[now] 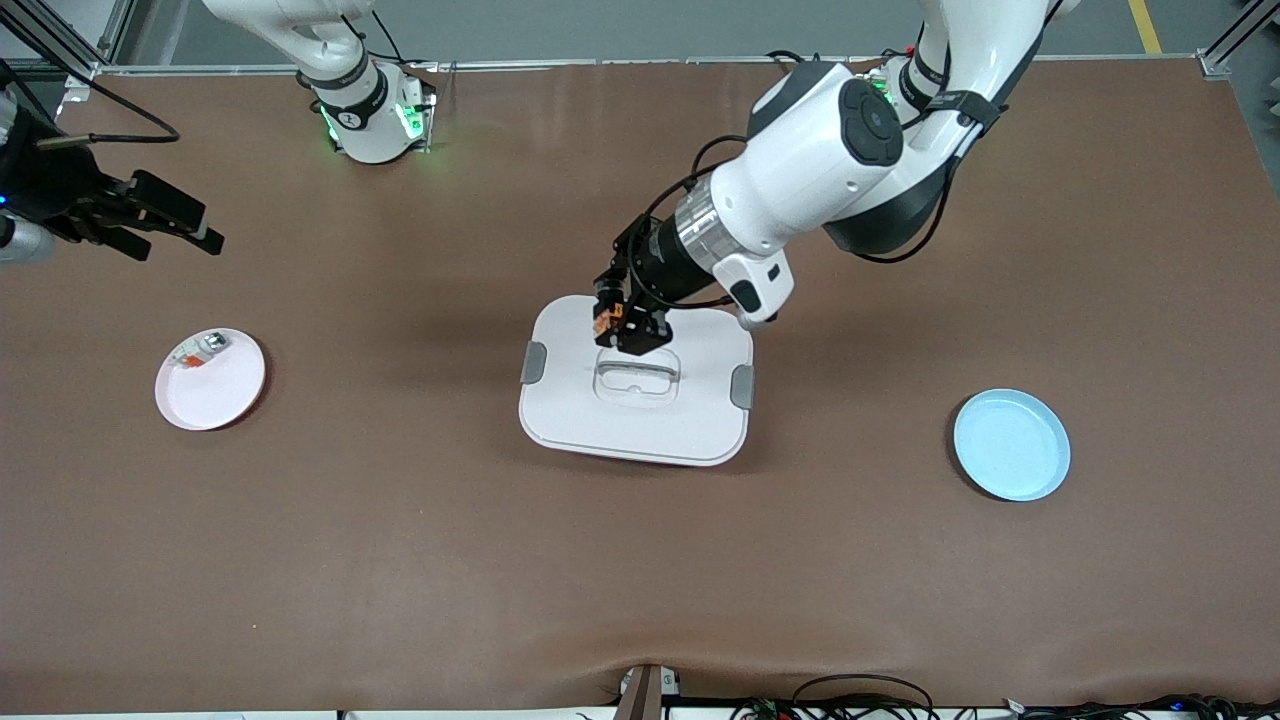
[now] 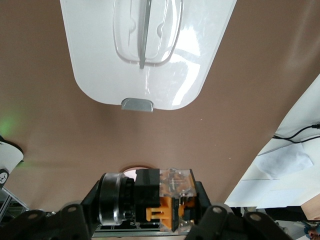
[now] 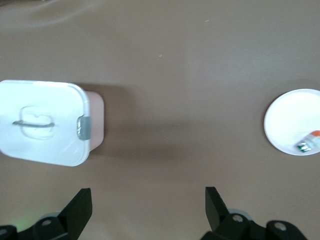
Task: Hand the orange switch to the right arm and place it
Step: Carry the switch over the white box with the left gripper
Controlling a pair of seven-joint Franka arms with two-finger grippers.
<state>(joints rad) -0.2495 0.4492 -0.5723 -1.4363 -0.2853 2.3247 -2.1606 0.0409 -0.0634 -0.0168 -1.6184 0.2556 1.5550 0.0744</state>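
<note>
The orange switch (image 1: 607,318) is seen as a tiny black block with an orange middle part and a silvery round end; in the left wrist view (image 2: 160,200) a clear-topped section shows above the orange piece. It is clamped between the fingers of the left gripper (image 1: 625,322), which is held in the air over the white lidded box (image 1: 690,420) at the middle of the counter (image 1: 640,580). The box lid carries a recessed clear handle (image 1: 636,377) and grey clips (image 1: 533,362) at two ends.

The right gripper (image 1: 185,232) hangs over the counter toward the right arm's end, its fingers (image 3: 80,210) spread wide apart with nothing between them. A pink-white plate (image 1: 235,390) lies nearer to the front camera than that gripper, and a small clear-silver part with a red-orange piece (image 1: 198,352) rests in it. A light blue plate (image 1: 1010,445) lies toward the left arm's end of the counter, well apart from the box. Nothing stands between the box and either plate.
</note>
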